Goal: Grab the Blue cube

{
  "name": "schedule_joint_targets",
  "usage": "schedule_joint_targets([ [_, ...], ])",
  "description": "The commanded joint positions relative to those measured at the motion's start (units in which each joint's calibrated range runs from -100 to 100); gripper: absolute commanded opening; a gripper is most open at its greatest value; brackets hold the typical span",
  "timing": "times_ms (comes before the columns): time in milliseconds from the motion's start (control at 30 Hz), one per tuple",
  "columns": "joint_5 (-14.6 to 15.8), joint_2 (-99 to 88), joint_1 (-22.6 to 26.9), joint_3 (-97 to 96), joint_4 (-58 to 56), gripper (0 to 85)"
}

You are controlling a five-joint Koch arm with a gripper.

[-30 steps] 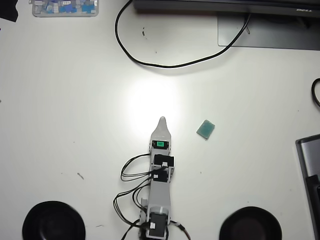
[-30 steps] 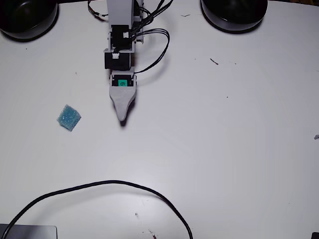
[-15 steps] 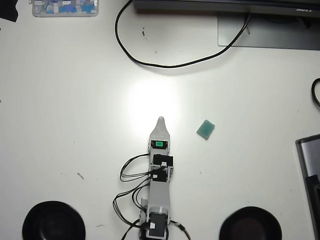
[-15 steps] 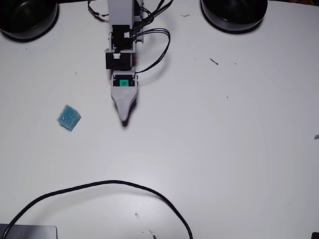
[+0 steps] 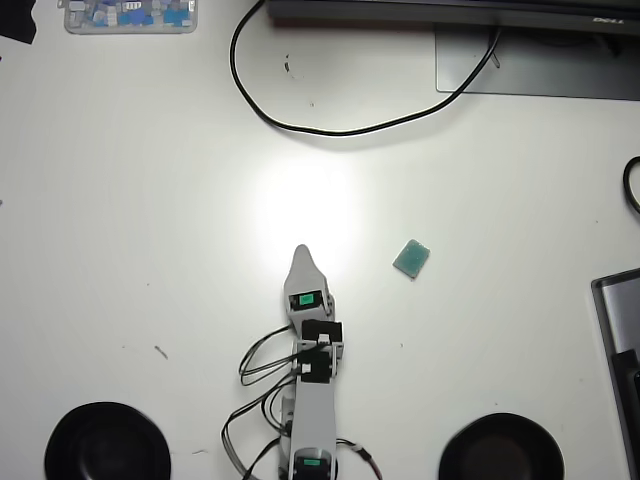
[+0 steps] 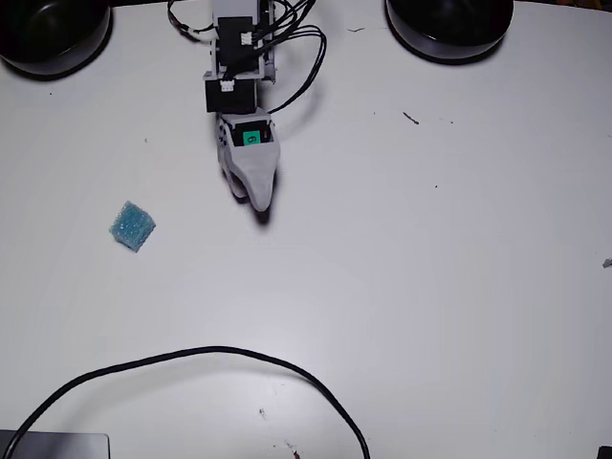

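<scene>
The Blue cube (image 5: 411, 258) is a small teal block lying flat on the white table, right of the arm in the overhead view and left of it in the fixed view (image 6: 132, 226). My gripper (image 6: 251, 198) hovers over the table well apart from the cube, about a hand's width to its side. In the fixed view a second, shorter jaw tip shows beside the main grey one, with a small gap and nothing between them. From overhead the gripper (image 5: 301, 250) shows only one pointed tip.
Two black bowls (image 5: 107, 442) (image 5: 500, 448) flank the arm's base. A black cable (image 5: 300, 125) loops across the far table below a monitor stand (image 5: 540, 65). A clear parts tray (image 5: 130, 15) sits at the far left corner, and a dark device (image 5: 620, 340) lies at the right edge.
The arm has swung away from the cube and drawn back slightly. A second jaw tip now shows beside the main one in the fixed view. The cube has not moved.
</scene>
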Motion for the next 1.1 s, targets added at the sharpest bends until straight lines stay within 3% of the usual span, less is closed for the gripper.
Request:
schedule_joint_targets([
  [0, -4.44, -1.61, -0.98, 2.53, 0.67, 46.5],
  [367, -19.00, -0.32, -5.27, 3.81, 5.40, 46.5],
  [500, -26.03, -0.44, -7.91, 4.82, 8.84, 46.5],
  [700, -32.19, 0.59, -10.74, 7.84, 9.24, 46.7],
  [800, -34.04, 0.33, -11.77, 8.20, 9.00, 46.5],
  [1067, -34.77, 1.36, -14.90, 12.32, 8.28, 46.5],
])
